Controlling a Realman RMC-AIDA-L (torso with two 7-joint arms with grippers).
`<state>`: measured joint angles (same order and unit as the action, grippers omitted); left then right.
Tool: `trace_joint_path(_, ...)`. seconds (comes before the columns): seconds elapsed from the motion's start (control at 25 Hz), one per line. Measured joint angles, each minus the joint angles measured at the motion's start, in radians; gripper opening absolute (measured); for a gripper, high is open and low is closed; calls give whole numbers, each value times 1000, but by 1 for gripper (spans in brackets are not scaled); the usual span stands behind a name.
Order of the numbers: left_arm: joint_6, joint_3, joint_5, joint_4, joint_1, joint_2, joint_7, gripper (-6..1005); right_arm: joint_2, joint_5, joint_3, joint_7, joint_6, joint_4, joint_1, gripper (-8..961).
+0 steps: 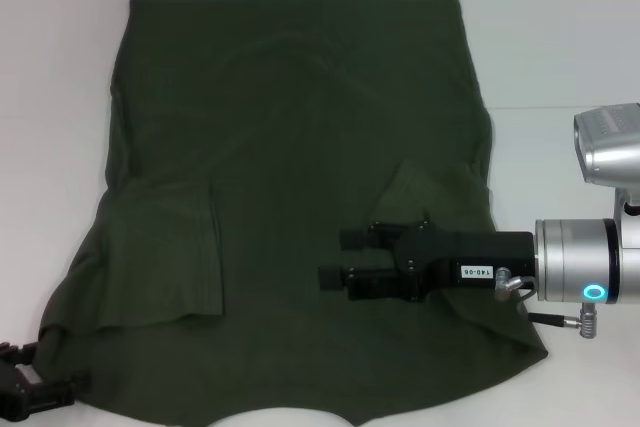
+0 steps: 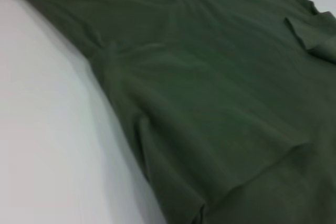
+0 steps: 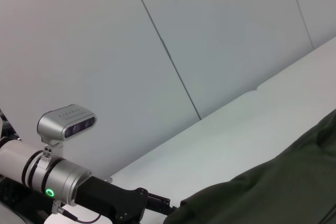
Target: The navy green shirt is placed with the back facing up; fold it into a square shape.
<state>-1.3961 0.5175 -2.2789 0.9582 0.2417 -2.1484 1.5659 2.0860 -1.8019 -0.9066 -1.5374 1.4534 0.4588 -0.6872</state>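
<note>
Navy green shirt — wrinkled — on white table.

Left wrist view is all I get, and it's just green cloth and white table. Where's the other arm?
Observer: The right gripper hangs over the right side of the navy green shirt, pointing across it toward the left.
Operator: Is it holding the shirt?
Observer: No, its fingers are apart with nothing between them.
Operator: And where's my own gripper?
Observer: The left gripper sits at the shirt's near left corner, right by the edge of the cloth.
</note>
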Motion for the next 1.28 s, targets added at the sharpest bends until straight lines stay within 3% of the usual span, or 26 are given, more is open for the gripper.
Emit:
trace_joint_path(0.84, -17, 6, -2, 8, 30, 8, 35, 690, 0, 12, 2, 5, 1, 4, 12, 866)
trace_joint_path(0.92, -19, 5, -2, 8, 31, 8, 38, 481, 0, 14, 2, 5, 1, 4, 14, 866)
trace_joint_path(1.28, -62, 1, 2, 32, 38, 1, 60, 114, -8, 18, 2, -13, 1, 5, 24, 866)
